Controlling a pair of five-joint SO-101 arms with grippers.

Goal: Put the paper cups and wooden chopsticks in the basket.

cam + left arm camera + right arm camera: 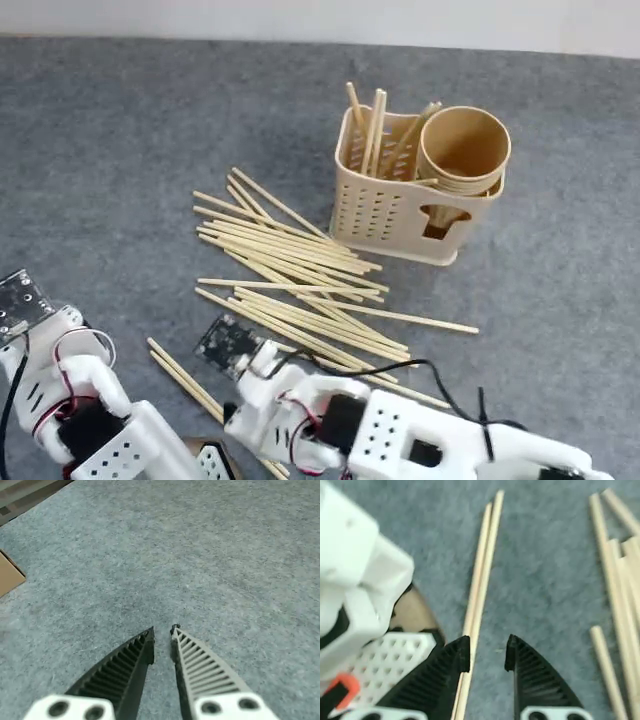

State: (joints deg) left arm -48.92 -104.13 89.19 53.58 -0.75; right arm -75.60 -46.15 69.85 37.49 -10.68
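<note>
The beige perforated basket [385, 215] stands at the back right and holds stacked paper cups [465, 150] and a few upright chopsticks [372, 125]. Several wooden chopsticks [300, 290] lie scattered on the grey mat in front of it. A separate pair of chopsticks [482, 575] [185, 380] lies near the front. My right gripper [487, 652] hovers low over that pair, slightly open, with the pair running along one finger [452, 667]. Over bare mat, my left gripper [163, 630] has its tips almost touching and holds nothing.
The left arm's white body [355, 575] sits close beside the right gripper. A brown cardboard piece [415, 612] lies on the mat by it, and another [9, 575] shows in the left wrist view. More chopsticks [620, 595] lie to the other side.
</note>
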